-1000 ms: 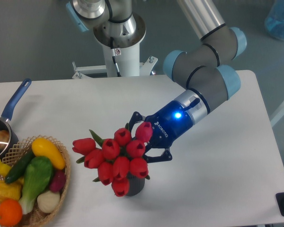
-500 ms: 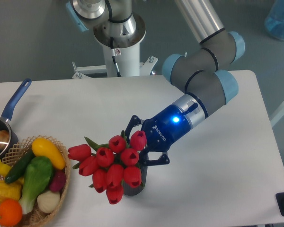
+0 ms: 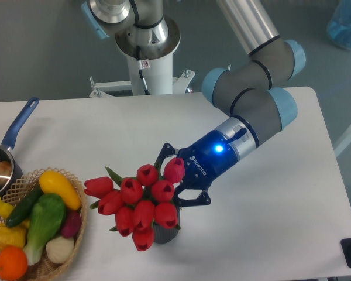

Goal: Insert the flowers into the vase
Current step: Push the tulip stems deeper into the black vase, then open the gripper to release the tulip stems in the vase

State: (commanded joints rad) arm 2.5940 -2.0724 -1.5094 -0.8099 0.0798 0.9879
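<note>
1. White tabletop (image 3: 269,222) spreads under your arm, with grey floor behind it and the arm's white pedestal (image 3: 149,52) at the far edge.
2. Compared with half a second ago, your gripper (image 3: 171,182) has barely moved, only edging slightly up and to the right; a full second ago the bunch sat a little higher and further right.
3. Your gripper's black fingers (image 3: 187,200) are pinched on the flowers (image 3: 141,202), closed around the stems just behind the red buds, and the blue light on its body is lit.
4. You can see the flowers fanning out from the fingertips toward the left and toward the camera, the buds tilted rather than upright.
5. Directly below the fingertips stands the vase (image 3: 165,233); only a sliver of its dark ribbed side shows beneath the buds, so you cannot tell how deep the stems sit in its mouth.
6. Well to the left of the gripper, a wicker basket (image 3: 76,228) holds coloured vegetables; the outermost tulip reaches near its rim without touching.
7. Further left, beyond the basket, a saucepan (image 3: 14,132) with a blue handle lies at the table's edge.
</note>
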